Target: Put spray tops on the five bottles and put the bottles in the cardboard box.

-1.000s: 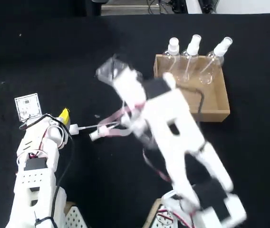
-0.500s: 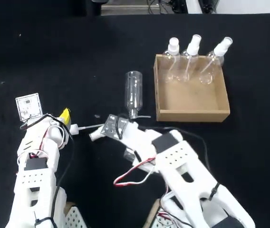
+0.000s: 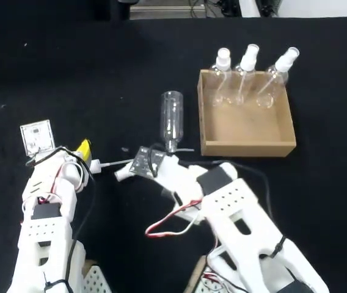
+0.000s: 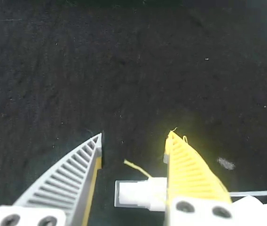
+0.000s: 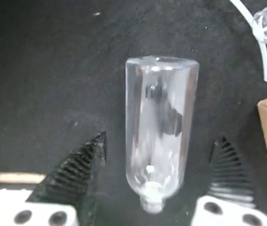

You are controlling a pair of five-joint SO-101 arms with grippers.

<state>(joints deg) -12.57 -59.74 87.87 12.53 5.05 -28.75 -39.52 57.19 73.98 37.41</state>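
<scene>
Just pulled the right gripper (image 5: pixel 161 137) back from beside the cardboard box (image 3: pixel 253 125); holds it wide astride the capless bottle (image 3: pixel 171 119), lying at the box's 7 o'clock. Leaves the left gripper (image 4: pixel 136 135) parted around a spray top (image 4: pixel 140 194). Probably sets up capping.

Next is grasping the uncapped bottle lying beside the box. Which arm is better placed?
Right. The right gripper has open jaws on either side of the bottle, neck end nearest it. The left gripper sits farther off, at a spray top.
</scene>
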